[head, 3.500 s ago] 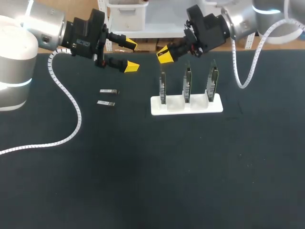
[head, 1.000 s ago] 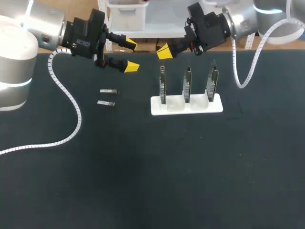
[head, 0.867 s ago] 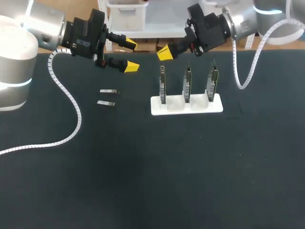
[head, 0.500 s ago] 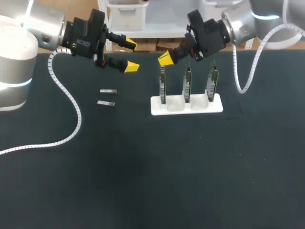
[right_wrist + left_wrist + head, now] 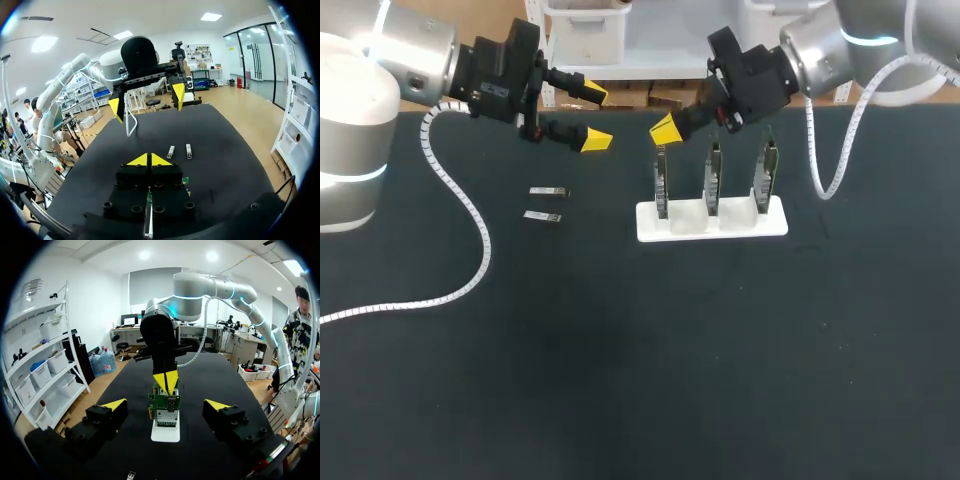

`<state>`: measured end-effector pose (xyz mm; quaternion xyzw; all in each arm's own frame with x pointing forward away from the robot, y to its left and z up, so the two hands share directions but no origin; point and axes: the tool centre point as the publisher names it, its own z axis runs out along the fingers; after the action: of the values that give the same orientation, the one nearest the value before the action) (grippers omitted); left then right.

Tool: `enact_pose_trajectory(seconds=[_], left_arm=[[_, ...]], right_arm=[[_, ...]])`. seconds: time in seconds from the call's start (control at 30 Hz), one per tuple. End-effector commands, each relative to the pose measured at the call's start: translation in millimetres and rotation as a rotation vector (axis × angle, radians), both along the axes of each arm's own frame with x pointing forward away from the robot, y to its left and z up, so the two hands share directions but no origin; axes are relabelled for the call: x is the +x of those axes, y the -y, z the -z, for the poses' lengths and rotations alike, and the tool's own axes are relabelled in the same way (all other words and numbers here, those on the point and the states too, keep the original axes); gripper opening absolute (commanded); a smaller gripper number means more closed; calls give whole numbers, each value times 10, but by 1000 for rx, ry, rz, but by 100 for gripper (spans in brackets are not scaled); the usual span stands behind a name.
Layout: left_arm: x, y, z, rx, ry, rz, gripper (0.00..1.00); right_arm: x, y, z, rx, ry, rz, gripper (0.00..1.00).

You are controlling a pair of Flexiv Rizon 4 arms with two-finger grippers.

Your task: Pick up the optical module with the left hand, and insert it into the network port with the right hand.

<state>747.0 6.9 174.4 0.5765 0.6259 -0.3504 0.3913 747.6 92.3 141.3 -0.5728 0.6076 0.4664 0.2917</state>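
Two small silver optical modules (image 5: 549, 191) (image 5: 542, 216) lie side by side on the black table (image 5: 620, 350), left of the white stand (image 5: 712, 222). The stand holds three upright port boards (image 5: 662, 180). My left gripper (image 5: 588, 116) hovers open above and behind the modules, with nothing between its fingers. My right gripper (image 5: 665, 128) is shut and empty, its yellow tips just above the leftmost board. The left wrist view has its gripper (image 5: 166, 405) open, facing the stand (image 5: 165, 432) and the right gripper (image 5: 165, 381). From the right gripper (image 5: 148, 160), both modules (image 5: 171, 151) (image 5: 188, 150) lie ahead, the left gripper (image 5: 147, 100) beyond them.
A white coiled cable (image 5: 470, 215) from my left arm trails over the table's left side. Another coiled cable (image 5: 835, 150) hangs from my right arm beside the stand.
My right gripper has come down a little, staying near the leftmost board. The left arm and both modules have stayed put.
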Motion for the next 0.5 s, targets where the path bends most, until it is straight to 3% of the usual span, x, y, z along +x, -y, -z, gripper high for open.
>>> enact_pose_trajectory(seconds=[0.03,0.27,0.5], left_arm=[[-3,10,-5,5,-2,-3,100],[-3,10,-5,5,-2,-3,100],[-3,10,-5,5,-2,-3,100]], right_arm=[[1,11,55,2,-2,-1,0],[-33,22,105,14,-15,1,0],[4,10,-138,72,32,-13,0]])
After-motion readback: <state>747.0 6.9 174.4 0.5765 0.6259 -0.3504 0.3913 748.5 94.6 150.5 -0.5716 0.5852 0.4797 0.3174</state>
